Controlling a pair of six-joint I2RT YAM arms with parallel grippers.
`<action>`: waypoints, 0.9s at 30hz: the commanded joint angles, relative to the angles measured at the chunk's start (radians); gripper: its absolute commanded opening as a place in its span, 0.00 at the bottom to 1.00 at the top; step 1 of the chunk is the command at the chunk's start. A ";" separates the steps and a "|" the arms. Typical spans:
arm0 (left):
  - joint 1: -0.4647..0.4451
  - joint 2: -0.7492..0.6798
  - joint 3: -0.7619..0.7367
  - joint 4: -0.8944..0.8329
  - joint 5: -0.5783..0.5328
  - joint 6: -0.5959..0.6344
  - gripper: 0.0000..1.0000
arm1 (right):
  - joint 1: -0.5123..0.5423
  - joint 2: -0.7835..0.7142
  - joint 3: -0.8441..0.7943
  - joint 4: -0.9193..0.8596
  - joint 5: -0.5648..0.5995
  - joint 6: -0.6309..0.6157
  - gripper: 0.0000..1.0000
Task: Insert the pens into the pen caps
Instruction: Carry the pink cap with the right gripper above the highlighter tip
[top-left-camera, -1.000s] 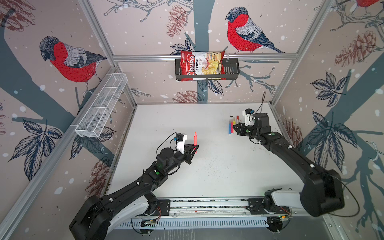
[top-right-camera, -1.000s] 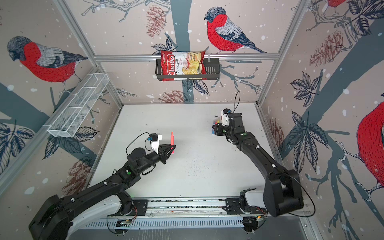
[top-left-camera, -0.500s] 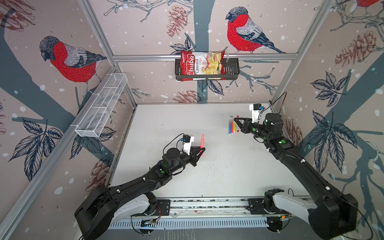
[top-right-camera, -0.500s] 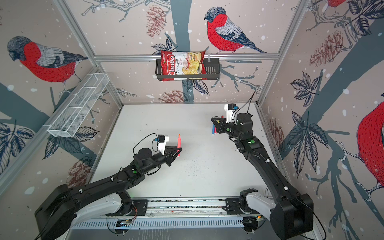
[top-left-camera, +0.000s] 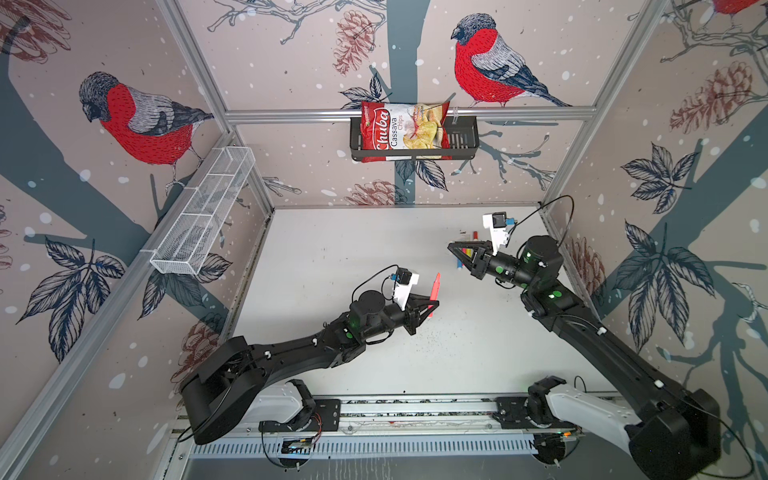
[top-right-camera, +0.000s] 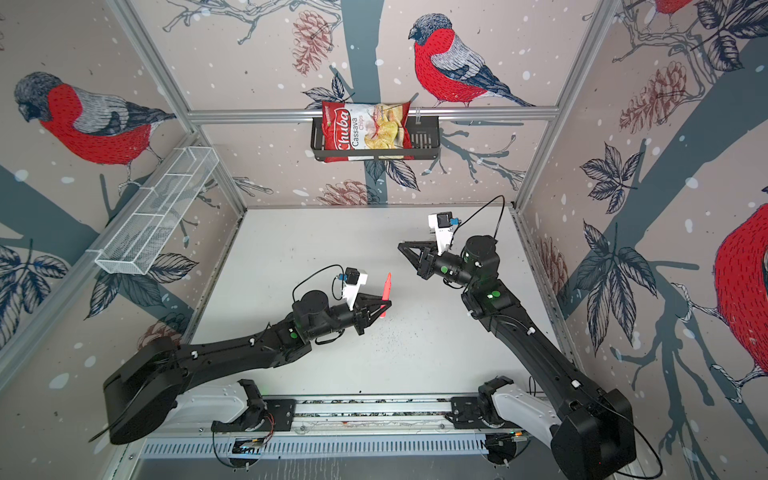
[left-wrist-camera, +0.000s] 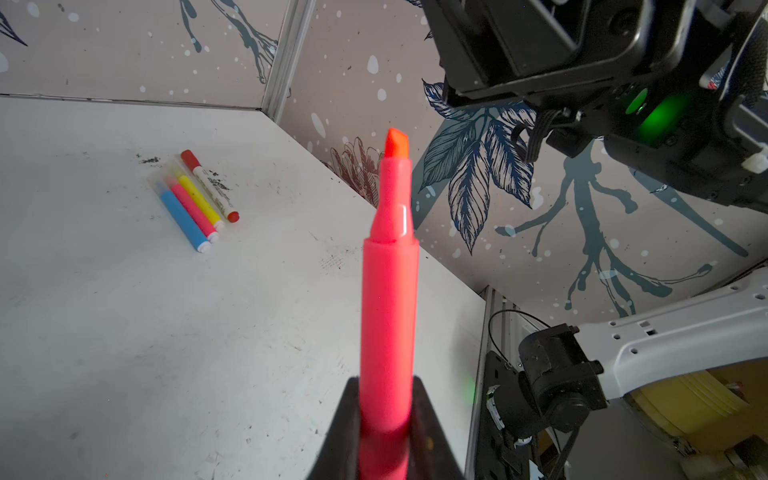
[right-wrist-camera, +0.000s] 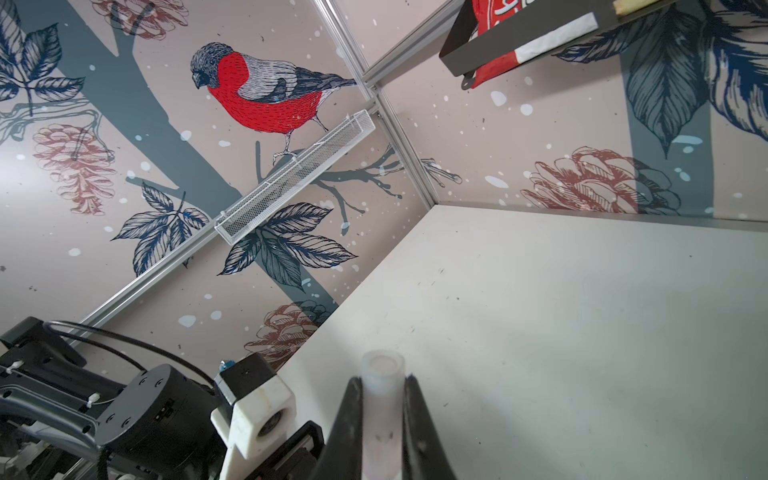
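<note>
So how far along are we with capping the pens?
Done: four pens lie side by side and look capped. In hand: left jaws grip the bare-tipped highlighter, right jaws a clear cap. Left: push those two together; they are apart.

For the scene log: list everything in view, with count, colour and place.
held pen: one, pink-red, uncapped, tip up, in the left gripper
lying pens: four, blue, pink, yellow, white with red ends, side by side on the table, far right
pen cap: one, translucent, in the right gripper
chip bag: one, red, in the black basket, back wall
mesh tray: one, white, left wall
table: one, white
left gripper: black, shut on held pen
right gripper: black, shut on pen cap, near the lying pens
</note>
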 joint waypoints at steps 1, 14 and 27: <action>-0.006 0.007 0.015 0.098 0.022 -0.020 0.00 | 0.020 0.002 -0.004 0.096 -0.008 0.027 0.05; -0.005 0.006 0.016 0.152 0.005 -0.046 0.00 | 0.083 -0.002 -0.030 0.150 -0.003 0.045 0.06; -0.005 -0.014 0.015 0.167 -0.025 -0.050 0.00 | 0.135 -0.024 -0.065 0.174 0.016 0.056 0.06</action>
